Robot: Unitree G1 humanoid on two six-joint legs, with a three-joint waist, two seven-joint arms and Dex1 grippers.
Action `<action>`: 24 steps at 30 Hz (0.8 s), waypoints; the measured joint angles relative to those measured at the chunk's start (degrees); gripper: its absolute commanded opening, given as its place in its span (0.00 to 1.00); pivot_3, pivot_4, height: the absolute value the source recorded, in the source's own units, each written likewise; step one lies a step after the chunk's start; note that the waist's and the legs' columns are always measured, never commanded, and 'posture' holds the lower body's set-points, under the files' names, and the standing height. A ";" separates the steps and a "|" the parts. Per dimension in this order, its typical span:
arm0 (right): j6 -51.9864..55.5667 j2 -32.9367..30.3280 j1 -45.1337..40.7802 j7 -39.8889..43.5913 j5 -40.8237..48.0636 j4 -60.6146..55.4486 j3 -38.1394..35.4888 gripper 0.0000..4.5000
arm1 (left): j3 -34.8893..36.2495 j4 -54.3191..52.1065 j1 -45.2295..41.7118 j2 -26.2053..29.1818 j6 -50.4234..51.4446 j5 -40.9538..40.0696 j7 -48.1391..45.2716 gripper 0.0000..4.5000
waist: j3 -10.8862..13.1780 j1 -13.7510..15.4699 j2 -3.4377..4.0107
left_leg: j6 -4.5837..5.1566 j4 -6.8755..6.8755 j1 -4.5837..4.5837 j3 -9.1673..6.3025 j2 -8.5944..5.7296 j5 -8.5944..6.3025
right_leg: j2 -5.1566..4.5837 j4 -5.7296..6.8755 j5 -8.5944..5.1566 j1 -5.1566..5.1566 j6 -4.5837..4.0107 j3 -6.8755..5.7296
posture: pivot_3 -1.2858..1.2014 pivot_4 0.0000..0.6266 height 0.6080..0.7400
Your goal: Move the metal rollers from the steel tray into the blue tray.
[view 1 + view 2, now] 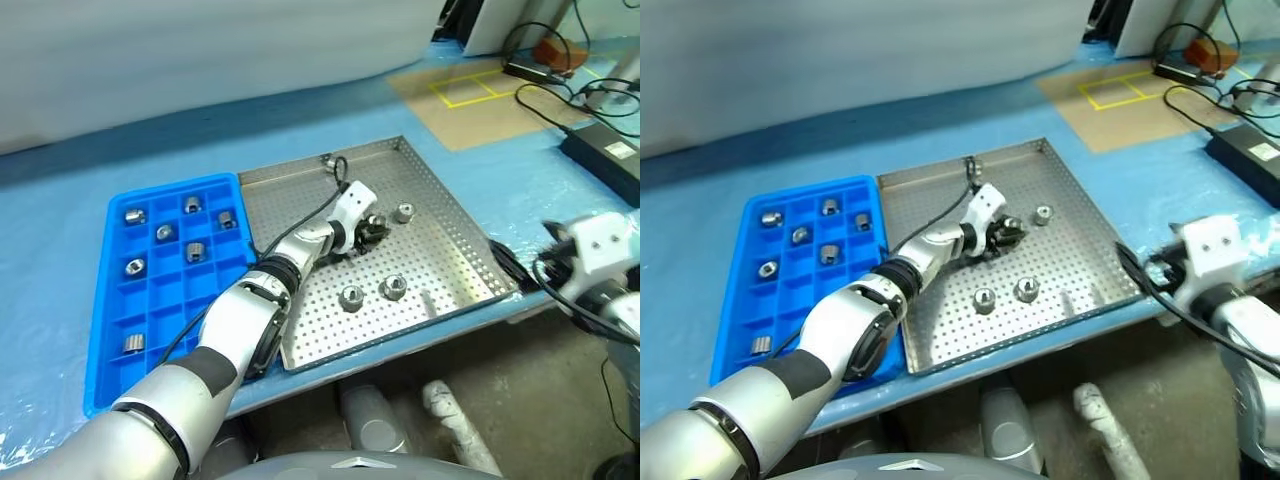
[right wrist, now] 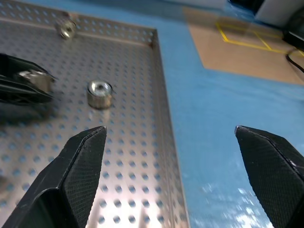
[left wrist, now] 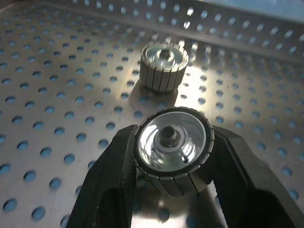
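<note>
Clamped between my left hand (image 3: 173, 156) fingers is one roller (image 3: 172, 147), sitting on the steel tray (image 1: 460, 250) floor near its middle. Another roller (image 1: 404, 212) lies just beyond it, and two rollers (image 1: 372, 292) rest nearer the tray's front rim. Beside the steel tray, touching its left rim, the blue tray (image 1: 110, 300) holds seven rollers. My right hand (image 2: 175, 166) hovers off the steel tray's right rim, fingers spread wide, holding nothing. No writing can be read on anything.
</note>
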 measured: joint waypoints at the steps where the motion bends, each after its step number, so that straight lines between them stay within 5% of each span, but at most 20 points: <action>1: -0.13 0.66 -3.81 0.16 0.18 1.56 2.41 1.00 | 1.42 -2.55 0.21 0.54 -0.03 -1.51 -0.43 0.42 | 0.00 -0.05 -0.01 | 0.00 0.02 0.00 -0.02 0.01 0.01 | 0.00 0.03 0.02 -0.01 -0.02 -0.04 | 0.32 0.24 1.00; 4: -1.06 1.62 -9.76 0.89 0.19 5.88 8.31 1.00 | 3.21 -10.44 0.55 1.27 -0.25 -4.25 -0.56 0.42 | -0.03 2.07 0.06 | 0.02 -0.01 -0.01 -0.06 0.16 0.03 | -0.01 0.09 0.04 0.06 -0.06 -0.32 | 0.42 0.24 1.00; 8: -10.86 7.06 -29.14 9.24 -5.21 28.17 22.90 1.00 | 2.66 -45.91 22.73 8.03 8.58 -3.78 5.64 0.42 | 0.09 4.23 -0.21 | 0.11 -0.03 -0.06 -0.19 0.38 0.03 | -0.08 0.44 0.16 -0.14 -0.31 -0.80 | 0.49 0.24 1.00; 13: -20.96 13.20 -38.42 16.44 -8.02 44.64 30.10 1.00 | 3.09 -71.41 41.46 13.01 19.70 -0.71 14.34 0.42 | 0.15 14.29 -0.18 | 0.09 -0.06 -0.09 -0.50 1.17 0.35 | 0.22 1.08 -0.24 -0.24 -1.01 -1.55 | 0.56 0.24 1.00; 17: -26.83 17.49 -43.17 20.18 -9.18 53.77 32.27 1.00 | 3.47 -83.22 49.03 13.17 27.07 -0.32 19.66 0.42 | 0.22 22.92 -0.09 | -0.35 -0.23 -0.11 -0.38 1.09 0.59 | 0.18 1.16 -0.41 -0.23 -1.39 -1.54 | 0.59 0.24 1.00; 24: -32.39 20.59 -46.08 23.74 -10.38 62.08 33.39 1.00 | 2.36 -91.54 54.20 14.27 33.77 -0.62 22.75 0.42 | 0.23 27.03 -0.10 | -0.89 -0.17 -0.07 -0.33 0.89 0.63 | 0.06 1.09 -0.32 -0.15 -1.62 -1.42 | 0.61 0.24 1.00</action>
